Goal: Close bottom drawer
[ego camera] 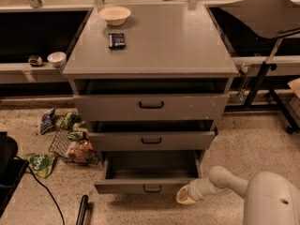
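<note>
Noting tool [186,197] sits at the right front corner of the open bottom drawer [140,187], panel running leftward; grip state I cannot tell.

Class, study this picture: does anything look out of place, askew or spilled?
Yes. On the grey cabinet, the slim bottom drawer stands pulled far out, the pale gripper beside its front's right end. Left of the cabinet, coloured snack packets lie strewn on the speckled floor around a black wire basket.

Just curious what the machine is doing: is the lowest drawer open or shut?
Open. The bottom drawer juts out past the middle drawer, its inside showing. The gripper sits by its front's right end.
</note>
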Robot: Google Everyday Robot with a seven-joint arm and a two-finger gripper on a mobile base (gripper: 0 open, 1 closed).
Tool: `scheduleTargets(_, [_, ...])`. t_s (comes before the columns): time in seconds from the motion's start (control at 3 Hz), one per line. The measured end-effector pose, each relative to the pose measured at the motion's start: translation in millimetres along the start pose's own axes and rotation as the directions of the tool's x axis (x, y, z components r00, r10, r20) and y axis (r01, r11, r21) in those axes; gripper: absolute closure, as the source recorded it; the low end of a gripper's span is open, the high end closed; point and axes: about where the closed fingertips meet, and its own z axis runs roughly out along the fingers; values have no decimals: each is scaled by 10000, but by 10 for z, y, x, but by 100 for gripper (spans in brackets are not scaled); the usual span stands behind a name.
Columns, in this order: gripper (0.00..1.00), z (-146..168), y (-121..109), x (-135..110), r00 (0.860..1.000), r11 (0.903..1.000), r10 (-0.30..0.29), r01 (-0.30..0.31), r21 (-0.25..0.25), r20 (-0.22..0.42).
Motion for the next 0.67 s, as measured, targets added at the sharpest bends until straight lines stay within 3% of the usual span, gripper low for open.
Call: scheduleTargets(0.67, [100,88,-366,35,9970,9947,-654,683,763,-404])
